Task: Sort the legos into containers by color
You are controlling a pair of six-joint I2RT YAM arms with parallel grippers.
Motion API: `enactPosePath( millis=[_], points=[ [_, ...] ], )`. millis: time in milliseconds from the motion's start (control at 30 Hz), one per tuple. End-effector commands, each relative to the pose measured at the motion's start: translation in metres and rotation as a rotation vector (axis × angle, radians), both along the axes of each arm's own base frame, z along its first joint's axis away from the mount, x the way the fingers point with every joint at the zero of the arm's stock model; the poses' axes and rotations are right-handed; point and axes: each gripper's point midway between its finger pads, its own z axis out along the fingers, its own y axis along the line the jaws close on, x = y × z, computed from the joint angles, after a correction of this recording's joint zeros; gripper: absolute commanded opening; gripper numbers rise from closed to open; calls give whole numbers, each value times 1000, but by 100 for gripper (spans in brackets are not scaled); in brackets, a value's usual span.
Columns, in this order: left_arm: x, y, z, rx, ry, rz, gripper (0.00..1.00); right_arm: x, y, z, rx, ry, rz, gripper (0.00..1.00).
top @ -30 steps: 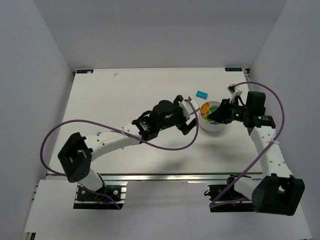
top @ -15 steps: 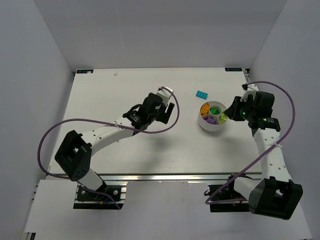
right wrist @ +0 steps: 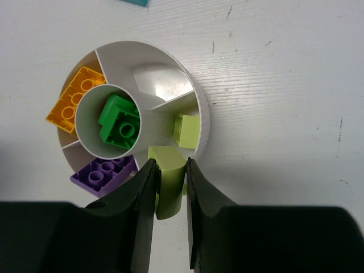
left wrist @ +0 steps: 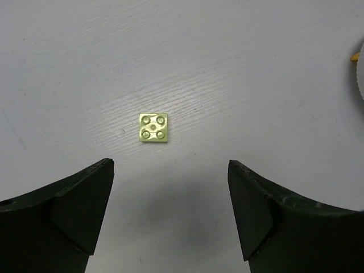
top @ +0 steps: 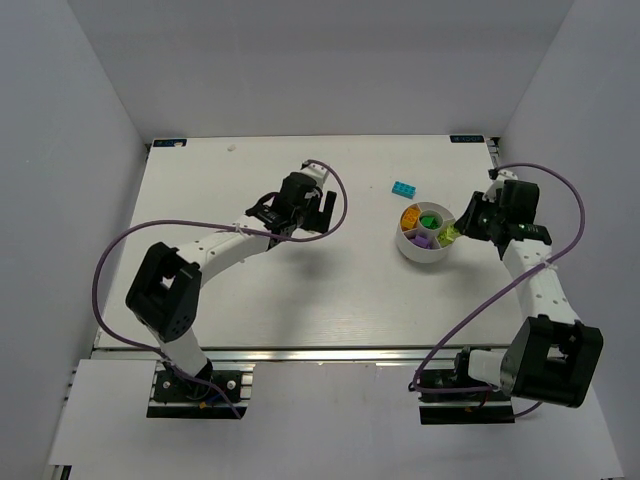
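Fingers on the left arm, the left fingers [left wrist: 79, 210], stand wide apart and hold nothing. They hang over a small square lime-yellow studded plastic brick [left wrist: 154, 127] that lies studs up on the white bench [left wrist: 256, 68], just ahead of the gap between the tips. A second ago this arm was reaching in right beside the small round white plastic divided bowl [top: 415, 252]. It has since swung off to the left, well apart from the bowl. I judge that its business there is finished and this loose brick is its next pick.

The right fingers [right wrist: 142, 227] are narrow, clamped on a second lime-yellow piece [right wrist: 169, 185] at the bowl's rim, just beside the wedge where a third lime-yellow block [right wrist: 186, 129] already lies. That arm has drawn back a little from over the bowl, so I judge its piece is not yet delivered.

Inside the bowl, an orange brick [right wrist: 74, 105] and a purple brick [right wrist: 105, 173] lie in their own wedges, with dark green bricks [right wrist: 119, 122] in the centre cup. One wedge is bare. A cyan brick [top: 404, 188] lies on the bench beyond the bowl, unsorted.
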Motion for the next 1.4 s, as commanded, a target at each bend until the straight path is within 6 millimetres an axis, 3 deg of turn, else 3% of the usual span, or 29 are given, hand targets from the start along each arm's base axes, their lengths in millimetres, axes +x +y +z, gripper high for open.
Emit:
enactPosePath(
  millis=[0, 167, 200, 267, 300, 333, 533, 667, 733, 767, 867, 933, 967, 1000, 1067, 1100, 1133, 1200, 1367],
  points=[
    [7, -10, 15, -46, -24, -29, 91, 14, -3, -2, 28, -24, -43, 0],
    [12, -10, 8, -17, -29, -35, 92, 19, 3, -15, 65, 20, -25, 1],
    [13, -11, 9, -11, -33, -38, 92, 21, 4, -18, 72, 31, -21, 13],
    [15, -10, 4, 3, -30, -36, 92, 22, 6, -19, 82, 37, -15, 19],
    [16, -10, 2, 9, -30, -36, 92, 22, 6, -23, 90, 50, -15, 33],
    [17, -10, 0, 14, -29, -37, 92, 22, 7, -22, 91, 49, -13, 40],
    [23, -12, -6, 38, -28, -37, 92, 20, 9, -11, 85, 14, 4, 56],
    [28, -12, -12, 57, -17, -24, 90, 17, 5, 7, 51, -38, 4, 52],
    [34, -4, -18, 87, -3, 11, 86, 12, 2, 26, 26, -108, 1, 39],
    [39, -7, -13, 79, -6, 27, 84, 7, 1, 42, -6, -168, 20, 27],
    [43, -3, -37, 142, 62, 61, 79, -5, 8, 63, -31, -251, 87, 16],
    [48, -8, -48, 162, 97, 57, 78, -24, 30, 84, -69, -375, 278, 22],
    [50, -9, -52, 177, 107, 53, 78, -33, 44, 91, -52, -424, 368, 34],
    [55, -12, -49, 174, 101, 59, 78, -45, 52, 99, -72, -490, 420, 58],
    [58, -5, -65, 212, 139, 82, 78, -56, 64, 105, -52, -519, 494, 72],
    [62, -6, -63, 213, 133, 91, 78, -62, 72, 106, -19, -511, 538, 72],
    [61, -4, -74, 236, 155, 98, 78, -63, 73, 105, -11, -505, 546, 72],
    [64, -3, -76, 253, 168, 115, 78, -62, 73, 102, -1, -511, 537, 66],
    [61, -2, -91, 278, 211, 117, 77, -59, 68, 95, 6, -493, 503, 63]
  ],
)
